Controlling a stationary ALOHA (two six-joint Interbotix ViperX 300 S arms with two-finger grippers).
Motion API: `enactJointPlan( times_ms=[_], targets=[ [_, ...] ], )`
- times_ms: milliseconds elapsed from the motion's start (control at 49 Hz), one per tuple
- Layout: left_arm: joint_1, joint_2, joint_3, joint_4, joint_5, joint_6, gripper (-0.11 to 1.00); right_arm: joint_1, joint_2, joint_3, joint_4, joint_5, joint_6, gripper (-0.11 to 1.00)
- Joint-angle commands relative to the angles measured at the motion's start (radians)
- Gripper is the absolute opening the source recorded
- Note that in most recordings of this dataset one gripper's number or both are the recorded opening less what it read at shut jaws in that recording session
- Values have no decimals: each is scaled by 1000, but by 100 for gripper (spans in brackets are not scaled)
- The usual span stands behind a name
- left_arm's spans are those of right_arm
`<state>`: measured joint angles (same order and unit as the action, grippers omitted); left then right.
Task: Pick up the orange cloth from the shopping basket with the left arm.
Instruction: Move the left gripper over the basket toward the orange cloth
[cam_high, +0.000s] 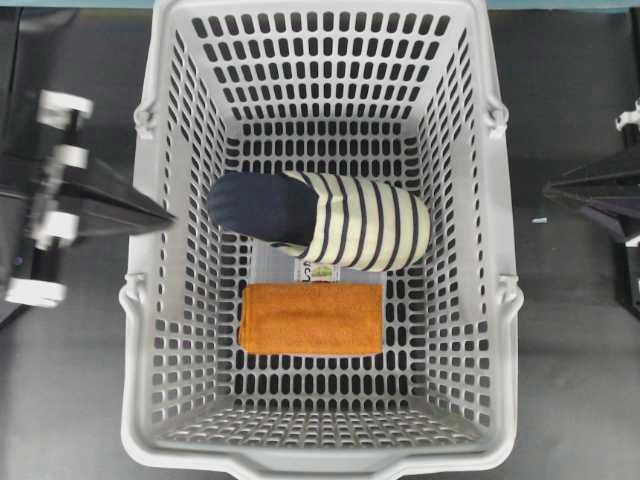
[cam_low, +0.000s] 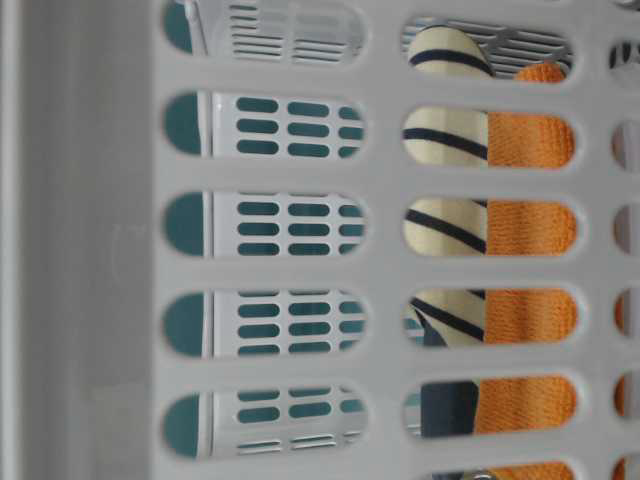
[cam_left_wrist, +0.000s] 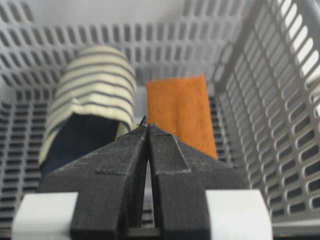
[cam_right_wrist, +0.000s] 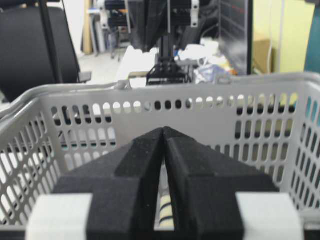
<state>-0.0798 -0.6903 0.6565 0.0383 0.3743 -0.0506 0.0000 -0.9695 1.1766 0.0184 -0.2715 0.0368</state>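
The orange cloth (cam_high: 312, 318) lies flat and folded on the floor of the grey shopping basket (cam_high: 150, 300), toward its near end, just in front of a striped slipper (cam_high: 340, 222). The cloth also shows in the left wrist view (cam_left_wrist: 180, 112) and through the wall slots in the table-level view (cam_low: 530, 230). My left gripper (cam_high: 170, 215) is shut and empty, with its tip over the basket's left wall, apart from the cloth; in its own view (cam_left_wrist: 148, 126) the tips meet. My right gripper (cam_high: 548, 188) is shut and empty outside the basket's right wall (cam_right_wrist: 163, 129).
The navy and cream striped slipper (cam_left_wrist: 92, 95) lies across the basket's middle, just beyond the cloth's far edge. A small label (cam_high: 320, 271) lies between them. The basket's tall slotted walls (cam_right_wrist: 200, 100) surround both. Dark table shows on either side of the basket.
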Motion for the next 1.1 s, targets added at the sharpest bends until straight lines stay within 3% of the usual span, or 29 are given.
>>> enactJointPlan(
  times_ms=[0, 102, 327, 388, 633, 694, 939, 1001, 1082],
  targets=[
    [-2, 95, -118, 5, 89, 3, 0, -2, 6, -25, 6, 32, 26, 0],
    [-5, 170, -184, 6, 147, 5, 0, -3, 0, -29, 6, 72, 54, 4],
    [-12, 296, -295, 5, 253, -2, 0, -3, -40, -40, 6, 87, 66, 66],
    [-15, 330, -328, 5, 290, -5, 0, -3, -49, -43, 6, 92, 64, 78],
    [-17, 488, -479, 6, 499, -6, 3, -2, -66, -48, 5, 153, 61, 74],
    [-17, 517, -503, 5, 525, -8, 16, -2, -67, -48, 5, 152, 61, 74],
    [-52, 621, -552, 6, 543, -9, 83, -3, -66, -48, 5, 152, 64, 74],
    [-66, 650, -552, 6, 541, -12, 90, -2, -66, -48, 5, 152, 64, 74],
    [-80, 687, -554, 5, 538, -12, 89, -2, -67, -48, 5, 152, 66, 74]
  ],
)
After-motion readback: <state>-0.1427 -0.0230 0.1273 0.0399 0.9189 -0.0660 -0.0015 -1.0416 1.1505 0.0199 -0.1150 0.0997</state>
